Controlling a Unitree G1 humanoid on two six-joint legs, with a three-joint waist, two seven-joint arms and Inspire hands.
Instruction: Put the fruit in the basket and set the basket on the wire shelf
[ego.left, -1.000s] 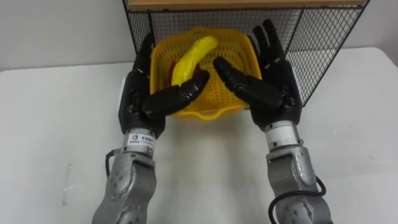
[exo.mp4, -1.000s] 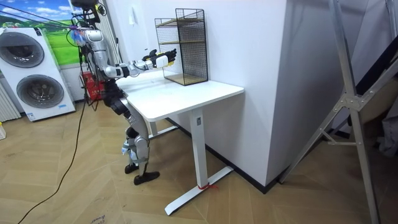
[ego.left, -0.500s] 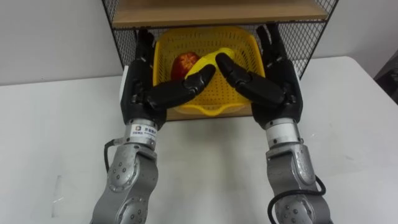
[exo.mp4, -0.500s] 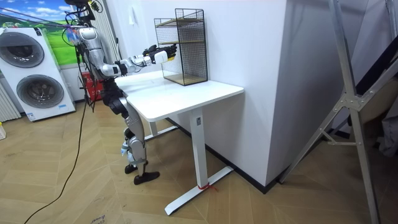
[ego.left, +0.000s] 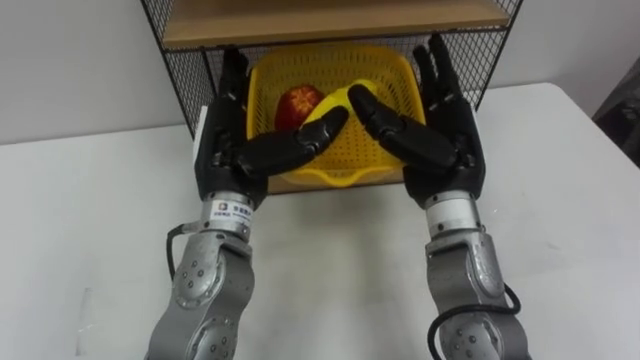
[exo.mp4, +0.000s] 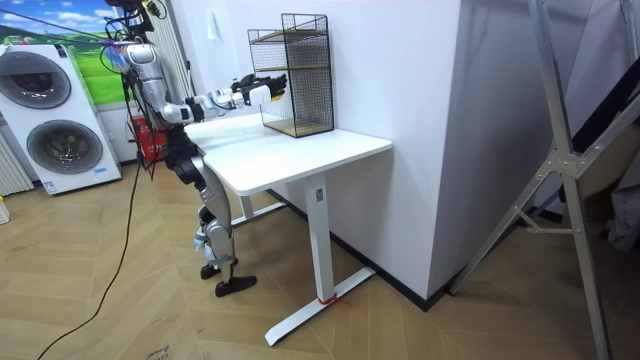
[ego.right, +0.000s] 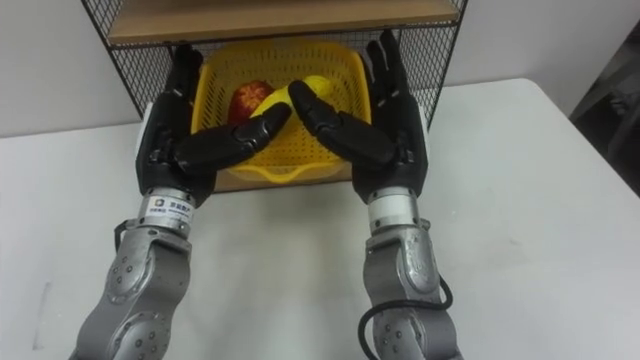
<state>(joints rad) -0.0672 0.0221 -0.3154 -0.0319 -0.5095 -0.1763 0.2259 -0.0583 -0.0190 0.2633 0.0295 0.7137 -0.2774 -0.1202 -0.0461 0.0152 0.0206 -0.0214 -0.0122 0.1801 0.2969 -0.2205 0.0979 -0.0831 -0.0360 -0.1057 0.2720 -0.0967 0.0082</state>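
Observation:
The yellow basket (ego.left: 340, 150) is held up between my hands at the opening of the lower level of the wire shelf (ego.left: 330, 20), its front rim sticking out over the shelf's bottom board. Inside lie a red fruit (ego.left: 297, 103) and a yellow banana (ego.left: 338, 97), the banana partly hidden by my thumbs. My left hand (ego.left: 225, 135) lies flat against the basket's left side and my right hand (ego.left: 448, 125) against its right side. Both are open, with straight fingers and thumbs stretched across the front. The right eye view has the basket (ego.right: 285, 150), left hand (ego.right: 172, 125) and right hand (ego.right: 398, 115) too.
The shelf stands at the back of a white table (ego.left: 560, 200), against the wall. In the room view I stand at the white table's (exo.mp4: 290, 150) left end with my arms stretched to the wire shelf (exo.mp4: 297, 75). Washing machines (exo.mp4: 45, 120) stand behind me.
Both hands have carried the basket forward to the opening of the shelf's lower level. The red fruit has come into sight beside the banana. In the last half second little has moved.

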